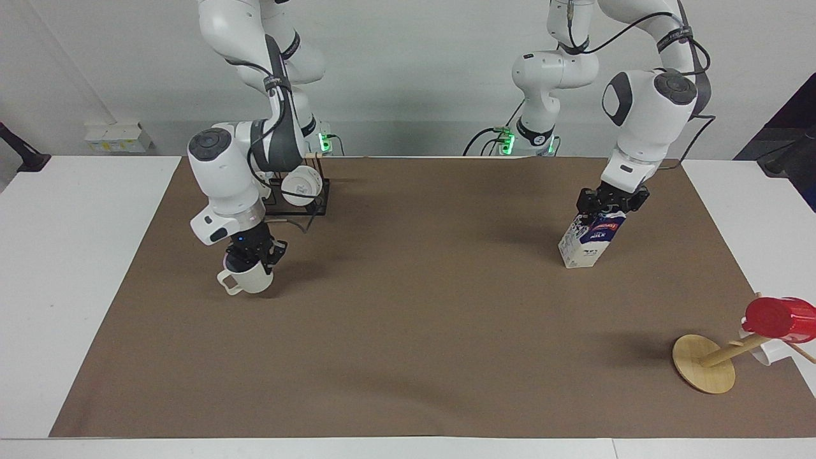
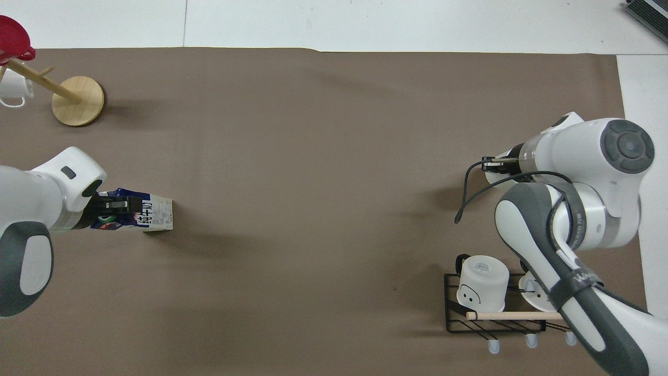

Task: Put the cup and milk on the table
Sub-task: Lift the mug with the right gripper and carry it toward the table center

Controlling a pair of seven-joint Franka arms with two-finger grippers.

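Cup [image 1: 248,278] hangs tilted in the right pincer [image 1: 254,255], its handle toward the right arm's end of the bench [image 1: 76,255]. The pincer's fingers are pressed together on the rim, one inside the cup and one outside. The cup looks lifted just clear of the brown sheet [image 1: 408,319], with its shadow beneath it. In the overhead view the right arm covers the cup almost wholly.

Milk [image 1: 591,237] stands on the sheet toward the left arm's end, upright. The left pincer [image 1: 612,201] sits down over its gabled top; whether its fingers pinch the carton or stand just spread around it, I cannot tell. In the overhead view the pincer covers the top, and the cap can just be made out.

A black wire rack [image 2: 493,308] stands nearer the robots than the cup, with a white mug [image 2: 482,287] upside down in it and a wooden rod across it. A wooden stand [image 1: 704,363] with a round base sits at the left arm's end, farther from the robots than the milk, carrying a red cup [image 1: 778,317] and another white mug [image 2: 13,90].
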